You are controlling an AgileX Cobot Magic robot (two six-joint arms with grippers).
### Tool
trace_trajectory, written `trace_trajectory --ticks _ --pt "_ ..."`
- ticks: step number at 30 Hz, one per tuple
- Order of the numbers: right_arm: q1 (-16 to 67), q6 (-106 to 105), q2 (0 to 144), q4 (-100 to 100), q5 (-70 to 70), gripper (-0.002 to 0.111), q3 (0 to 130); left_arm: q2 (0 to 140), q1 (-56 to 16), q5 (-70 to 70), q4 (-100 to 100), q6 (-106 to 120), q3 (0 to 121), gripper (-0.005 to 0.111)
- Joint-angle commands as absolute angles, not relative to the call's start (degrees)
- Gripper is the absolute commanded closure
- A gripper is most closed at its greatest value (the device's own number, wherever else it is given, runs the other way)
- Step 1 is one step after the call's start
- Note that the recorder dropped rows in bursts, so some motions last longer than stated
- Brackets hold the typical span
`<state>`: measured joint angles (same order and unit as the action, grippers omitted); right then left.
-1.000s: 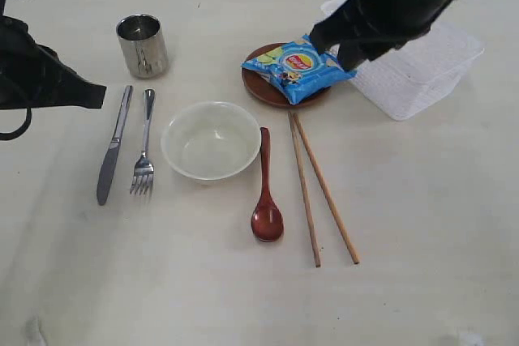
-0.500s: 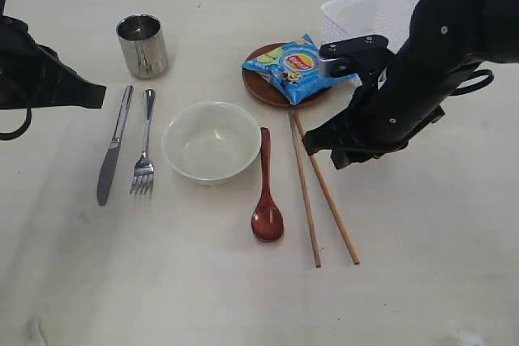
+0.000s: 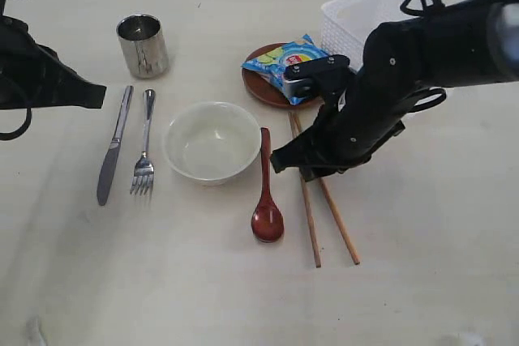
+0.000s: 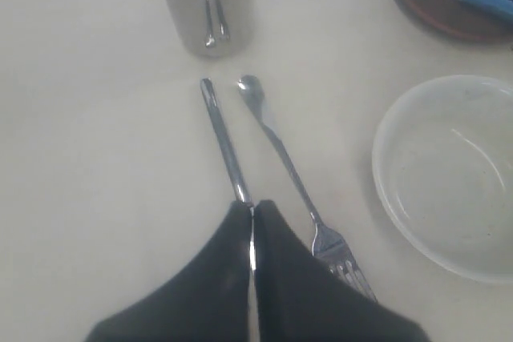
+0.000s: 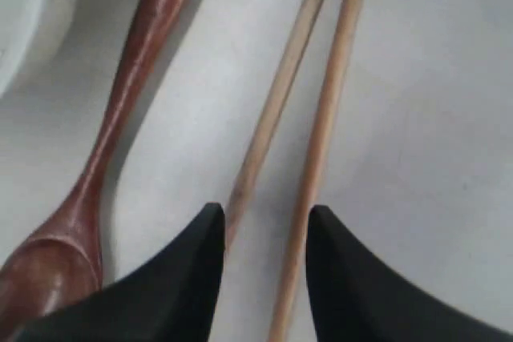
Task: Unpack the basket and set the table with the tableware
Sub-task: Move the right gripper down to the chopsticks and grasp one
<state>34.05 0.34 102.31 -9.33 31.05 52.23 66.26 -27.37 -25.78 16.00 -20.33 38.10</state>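
While right gripper (image 5: 263, 222) hovers part-open, empty, astride two wooden chopsticks (image 5: 329, 110) mid pale cream wood-look tabletop (image 3: 203, 281) (likely to align them), left gripper (image 4: 251, 211) rests clenched, empty, above steel knife (image 4: 226, 142); white lattice plastic basket (image 3: 357, 18) near far-right corner.

The pale wood-look bench (image 3: 203, 289) carries a steel cup (image 3: 143, 44), knife (image 3: 113, 145), fork (image 3: 145, 147), white bowl (image 3: 211, 142), wooden spoon (image 3: 266, 192), two chopsticks (image 3: 310, 224), a brown plate (image 3: 261, 87) and a white lattice basket (image 3: 357, 18).
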Motion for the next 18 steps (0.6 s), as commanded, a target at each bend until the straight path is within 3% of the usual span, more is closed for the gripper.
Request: trace_trajectory --ticks 1,18 --pt "34.3 2.64 103.07 -9.21 29.62 0.074 54.09 65.98 -27.22 -25.81 16.24 -20.31 37.79 0.107" --pt "34.4 3.54 105.64 -8.0 28.48 0.074 54.62 65.98 -27.22 -25.81 16.24 -20.31 37.79 0.107"
